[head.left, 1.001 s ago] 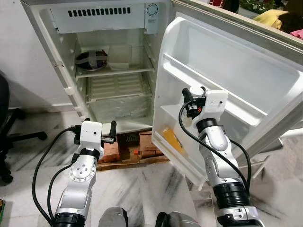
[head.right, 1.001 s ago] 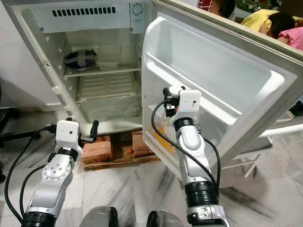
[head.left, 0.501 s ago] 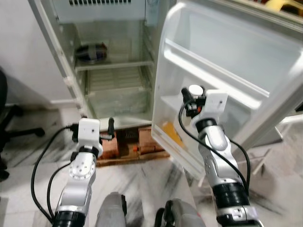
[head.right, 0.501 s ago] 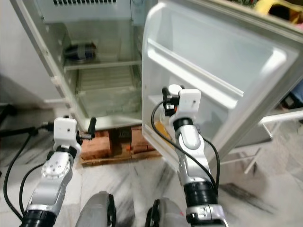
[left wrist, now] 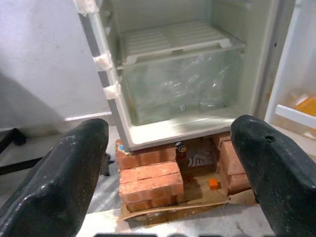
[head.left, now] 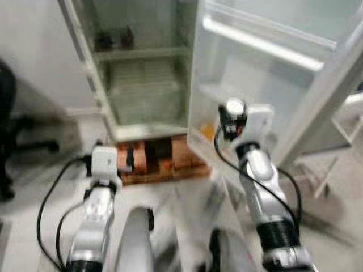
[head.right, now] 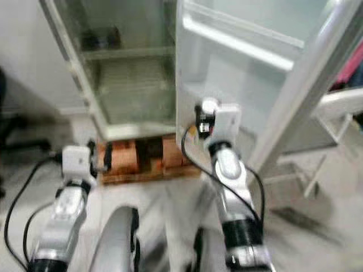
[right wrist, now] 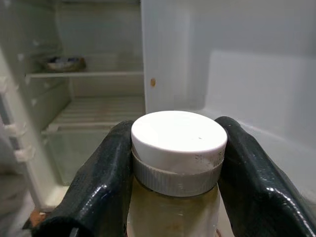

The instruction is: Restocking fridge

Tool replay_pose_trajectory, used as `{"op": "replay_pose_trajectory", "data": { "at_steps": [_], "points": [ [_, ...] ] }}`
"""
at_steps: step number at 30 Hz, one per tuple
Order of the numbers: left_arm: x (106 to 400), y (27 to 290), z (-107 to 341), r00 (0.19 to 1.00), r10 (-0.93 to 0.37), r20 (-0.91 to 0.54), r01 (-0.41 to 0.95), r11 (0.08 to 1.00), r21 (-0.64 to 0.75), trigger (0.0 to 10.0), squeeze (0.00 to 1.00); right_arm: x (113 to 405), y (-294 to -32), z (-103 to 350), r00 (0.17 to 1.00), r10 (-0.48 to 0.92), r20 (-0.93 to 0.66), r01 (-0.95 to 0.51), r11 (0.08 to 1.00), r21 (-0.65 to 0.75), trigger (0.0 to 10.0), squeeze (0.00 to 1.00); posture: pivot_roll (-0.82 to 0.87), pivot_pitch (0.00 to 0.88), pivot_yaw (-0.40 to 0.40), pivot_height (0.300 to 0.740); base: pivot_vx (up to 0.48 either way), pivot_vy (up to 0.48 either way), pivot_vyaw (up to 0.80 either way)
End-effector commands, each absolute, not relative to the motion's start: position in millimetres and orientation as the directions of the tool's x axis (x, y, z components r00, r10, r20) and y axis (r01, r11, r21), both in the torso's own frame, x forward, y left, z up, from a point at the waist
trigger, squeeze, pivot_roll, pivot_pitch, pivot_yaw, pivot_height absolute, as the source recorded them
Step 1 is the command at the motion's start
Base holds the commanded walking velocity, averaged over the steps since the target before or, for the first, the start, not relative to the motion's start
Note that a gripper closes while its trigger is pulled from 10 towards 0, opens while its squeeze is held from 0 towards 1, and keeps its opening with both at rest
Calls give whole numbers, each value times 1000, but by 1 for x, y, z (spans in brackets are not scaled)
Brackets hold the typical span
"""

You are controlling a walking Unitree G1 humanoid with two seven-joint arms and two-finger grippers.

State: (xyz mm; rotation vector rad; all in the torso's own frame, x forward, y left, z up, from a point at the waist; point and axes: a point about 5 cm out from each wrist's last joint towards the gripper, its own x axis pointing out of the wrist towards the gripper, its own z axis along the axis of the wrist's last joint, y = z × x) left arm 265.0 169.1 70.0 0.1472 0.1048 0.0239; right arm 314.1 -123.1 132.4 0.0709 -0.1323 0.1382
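Note:
The fridge stands open on a stack of bricks, its white door swung out to the right. My right gripper is raised in front of the door's lower shelf and is shut on a jar with a white lid and pale yellowish contents; its fingers press the jar from both sides. My left gripper is open with nothing in it, pointing at the fridge's clear bottom drawer and the bricks. A dark dish lies on an upper shelf.
A yellow item lies in the door's lowest shelf. A black office chair stands at the left, and a metal-framed stand behind the door at the right. The head views are blurred. Marble floor lies in front.
The whole head picture has slid upward and blurred, so the camera has moved, and the fridge looks nearer. Both arms have moved down; the jar stays in my right gripper.

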Motion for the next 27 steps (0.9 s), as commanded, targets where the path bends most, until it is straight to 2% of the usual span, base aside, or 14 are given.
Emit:
{"op": "replay_pose_trajectory", "data": {
  "at_steps": [1,8,27],
  "points": [
    [271,168,79,997,25,-68,-14,988,157,10000,0,317,-124,145,972,133,192,-145,988,49,10000,0,106,74,-34,630,0,0,0],
    [271,168,80,998,17,-60,-8,988,154,10000,0,317,-124,145,972,138,192,-149,988,46,10000,0,105,74,-36,630,0,0,0],
    [270,167,78,997,7,-71,4,988,155,10000,0,316,-121,143,972,145,182,-156,987,49,10000,0,103,82,-35,630,309,0,0]
  ]
}}
